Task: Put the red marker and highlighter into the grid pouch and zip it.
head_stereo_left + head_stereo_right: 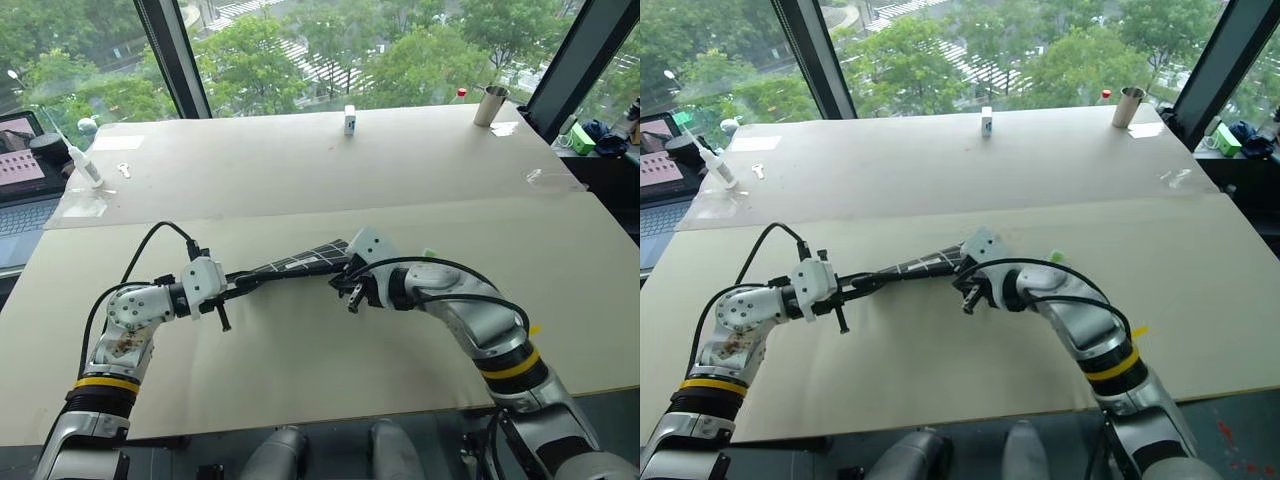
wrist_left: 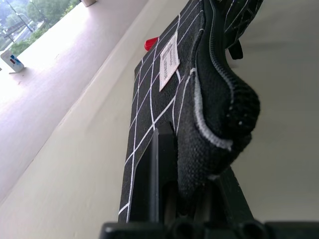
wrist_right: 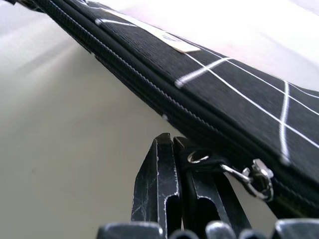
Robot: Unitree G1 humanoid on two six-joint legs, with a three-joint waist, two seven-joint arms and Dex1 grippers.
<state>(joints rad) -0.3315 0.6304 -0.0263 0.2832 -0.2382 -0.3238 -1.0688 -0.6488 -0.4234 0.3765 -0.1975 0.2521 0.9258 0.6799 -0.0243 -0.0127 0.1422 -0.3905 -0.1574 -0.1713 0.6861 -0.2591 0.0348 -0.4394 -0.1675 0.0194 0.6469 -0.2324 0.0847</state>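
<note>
The grid pouch (image 1: 300,262), black with white lines and a small white label (image 2: 169,59), hangs stretched above the table between my two grippers. My left gripper (image 1: 238,284) is shut on its near left end, the fabric bunched between the fingers (image 2: 154,184). At the other end, my right gripper (image 3: 172,144) is shut under the zipper edge. The zipper pull (image 3: 249,177) lies against one finger, and I cannot tell whether it is pinched. A lime-green tip of the highlighter (image 1: 428,253) shows behind my right wrist. The red marker's tip shows just beyond the pouch in my left wrist view.
A metal cup (image 1: 490,105) with a small red thing beside it and a small white box (image 1: 349,120) stand at the table's far edge. A white bottle (image 1: 85,165) and a laptop (image 1: 20,180) are at the far left. Green items (image 1: 578,138) lie off the right side.
</note>
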